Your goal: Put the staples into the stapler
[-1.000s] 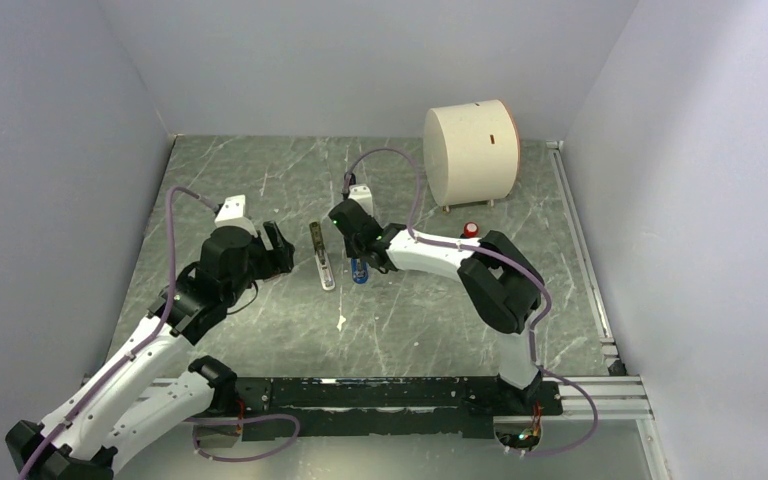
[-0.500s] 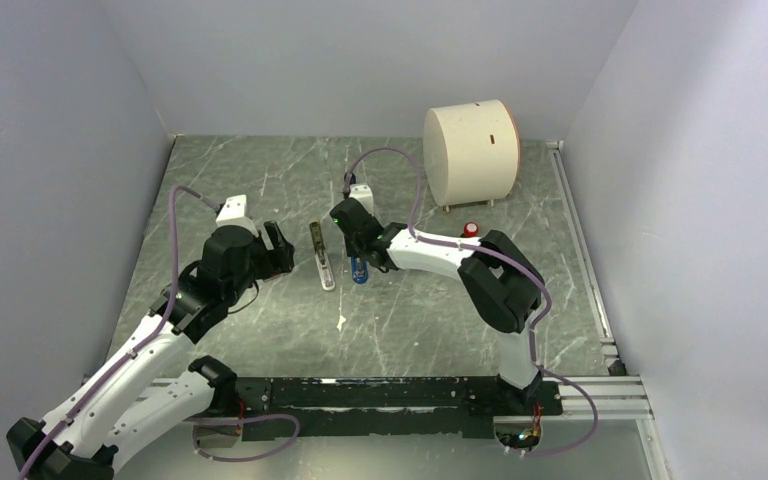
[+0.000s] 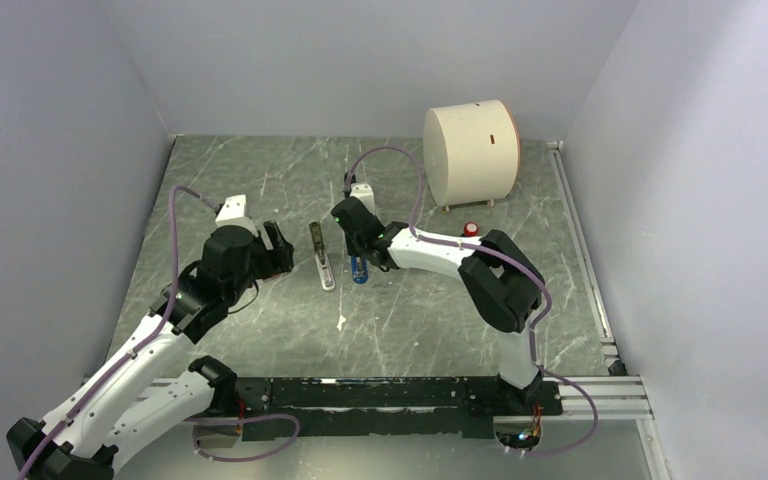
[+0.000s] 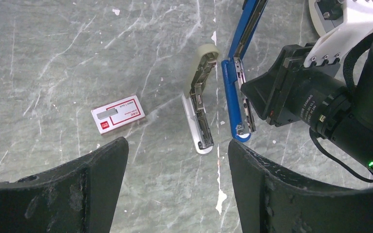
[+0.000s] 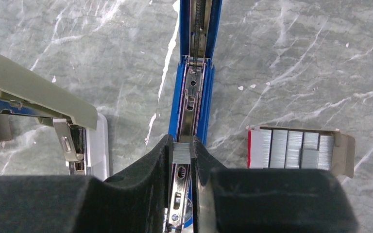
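Right pincer [image 5: 181,145] clamped on a strip of staples [image 5: 181,154], poised at the blue stapler [image 5: 194,92].
We see the stapler lying opened flat on the bench [image 5: 296,58], directly beneath the fingertips, its long axis running straight ahead from them, in line with the strip. Our left pincer [image 4: 175,189] hangs spread wide apart, off to the side and farther away. We reckon the right arm must seat the strip along that open channel.

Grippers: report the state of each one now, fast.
Left gripper: open, holding nothing.
Right gripper: closed on a staple strip over the open blue stapler.
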### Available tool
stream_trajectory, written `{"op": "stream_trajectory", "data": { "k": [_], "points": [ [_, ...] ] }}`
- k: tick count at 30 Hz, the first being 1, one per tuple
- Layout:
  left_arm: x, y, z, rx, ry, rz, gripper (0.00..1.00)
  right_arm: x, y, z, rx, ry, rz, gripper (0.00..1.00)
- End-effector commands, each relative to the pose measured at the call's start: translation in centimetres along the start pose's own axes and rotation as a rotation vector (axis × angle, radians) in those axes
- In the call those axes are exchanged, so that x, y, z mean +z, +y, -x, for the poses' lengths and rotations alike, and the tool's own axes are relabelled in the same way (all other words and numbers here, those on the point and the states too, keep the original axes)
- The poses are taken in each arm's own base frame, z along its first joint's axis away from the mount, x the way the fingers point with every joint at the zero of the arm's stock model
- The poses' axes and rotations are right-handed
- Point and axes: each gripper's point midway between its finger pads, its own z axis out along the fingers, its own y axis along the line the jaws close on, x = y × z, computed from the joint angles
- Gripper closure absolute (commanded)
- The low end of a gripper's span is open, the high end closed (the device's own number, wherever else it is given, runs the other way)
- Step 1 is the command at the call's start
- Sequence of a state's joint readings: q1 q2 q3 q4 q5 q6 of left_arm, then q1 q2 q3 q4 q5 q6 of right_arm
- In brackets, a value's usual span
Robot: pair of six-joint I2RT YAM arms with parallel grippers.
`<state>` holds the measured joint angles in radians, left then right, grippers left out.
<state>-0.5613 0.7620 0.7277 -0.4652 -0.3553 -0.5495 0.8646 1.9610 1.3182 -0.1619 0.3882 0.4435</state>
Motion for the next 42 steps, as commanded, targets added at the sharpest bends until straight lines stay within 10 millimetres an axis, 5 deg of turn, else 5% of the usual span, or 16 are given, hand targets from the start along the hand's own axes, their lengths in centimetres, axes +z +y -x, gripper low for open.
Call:
{"op": "stream_trajectory", "data": {
  "k": [1, 26, 42],
  "points": [
    [-0.4, 0.2, 1.0, 0.000, -0.030, 0.017, 0.20, 0.6, 0.2, 0.6, 0.004, -0.019, 0.001, 0.80],
    [-0.4, 0.3, 1.0, 0.000, -0.026, 0.016, 0.20, 1.0, -0.2, -0.3, -0.015, -0.015, -0.006, 0.81],
    [-0.5, 0.3, 0.9, 0.000, -0.026, 0.016, 0.20, -0.6, -0.1, -0.4, 0.003, -0.034, 0.030, 0.81]
  ]
}}
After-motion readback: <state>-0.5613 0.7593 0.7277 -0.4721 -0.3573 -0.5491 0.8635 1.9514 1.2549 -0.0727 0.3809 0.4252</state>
